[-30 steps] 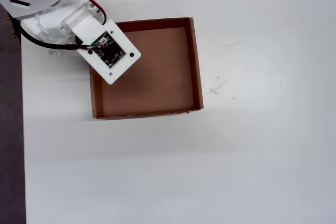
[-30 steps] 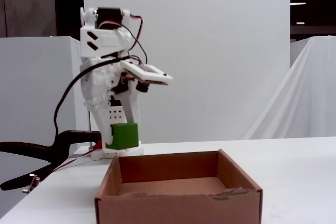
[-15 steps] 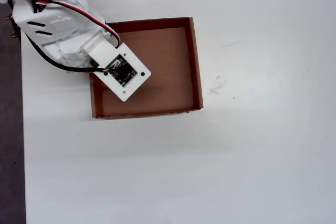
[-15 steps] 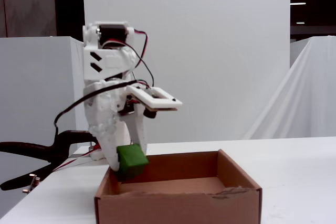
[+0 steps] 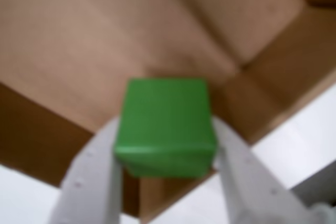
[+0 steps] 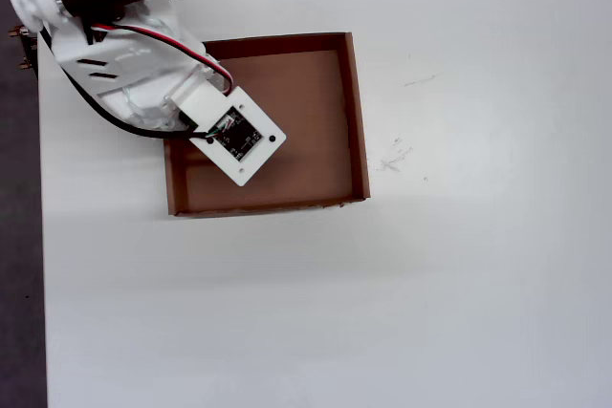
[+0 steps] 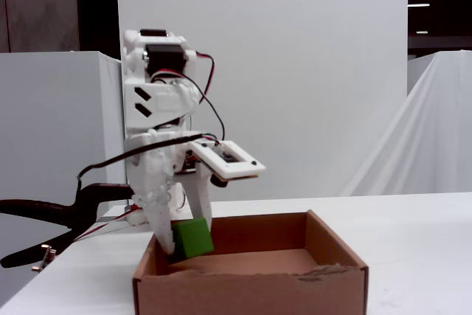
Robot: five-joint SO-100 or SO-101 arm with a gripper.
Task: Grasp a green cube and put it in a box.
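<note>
The green cube is clamped between my two white fingers. My gripper is shut on it. In the fixed view the gripper holds the cube tilted, low inside the box by its left wall; I cannot tell whether it touches the floor. The brown cardboard box fills the wrist view behind the cube. In the overhead view the arm and its camera board hang over the left part of the box and hide the cube and jaws.
The box sits on a white table whose left edge runs near the arm's base. A black clamp sticks out at the left in the fixed view. White panels stand behind.
</note>
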